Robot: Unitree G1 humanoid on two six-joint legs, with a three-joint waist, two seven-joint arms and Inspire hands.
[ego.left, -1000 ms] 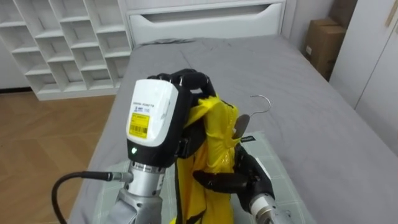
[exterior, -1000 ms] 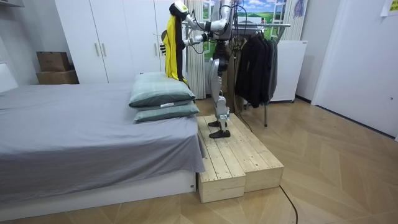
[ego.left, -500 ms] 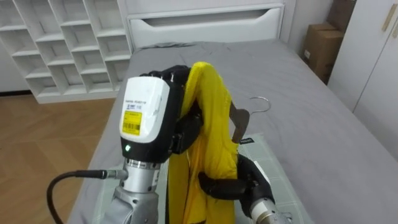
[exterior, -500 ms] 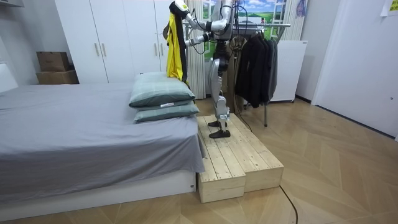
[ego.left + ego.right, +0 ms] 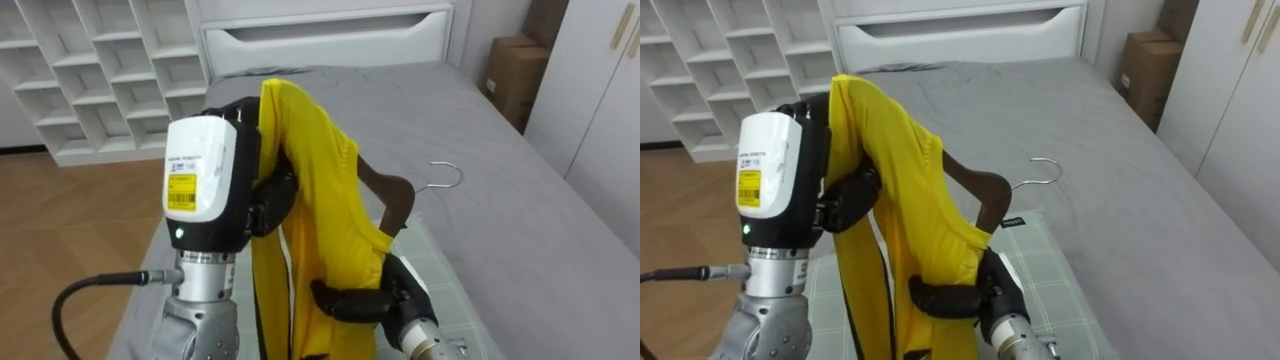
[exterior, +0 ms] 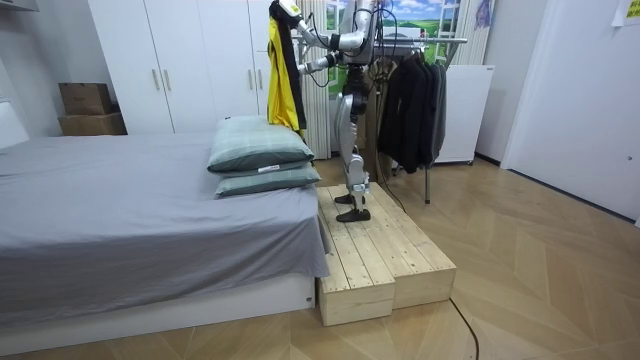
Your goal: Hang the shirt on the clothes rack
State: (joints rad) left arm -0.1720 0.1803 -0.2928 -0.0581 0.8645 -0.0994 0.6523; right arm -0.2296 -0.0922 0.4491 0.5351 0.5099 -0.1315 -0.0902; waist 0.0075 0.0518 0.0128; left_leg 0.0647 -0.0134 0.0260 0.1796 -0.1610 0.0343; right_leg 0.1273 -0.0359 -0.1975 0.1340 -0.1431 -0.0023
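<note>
Folds of one yellow cloth garment [image 5: 322, 205] cover most of one dark brown wooden hanger [image 5: 388, 192], leaving one arm and its metal hook [image 5: 447, 178] showing above the grey bed [image 5: 530, 210]. The left hand [image 5: 264, 203] is curled round the cloth's top and the right hand [image 5: 362, 301] round it lower down, with their fingertips partly buried. Two green pillows [image 6: 262, 145] lie stacked on the bed.

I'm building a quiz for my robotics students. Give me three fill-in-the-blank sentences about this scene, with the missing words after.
Both the left hand and the right hand are shut on a ____ garment.
The dark hanger inside it ends in a metal ____.
The robot stands on a ____ platform beside the bed.
Missing: yellow; hook; wooden.
</note>
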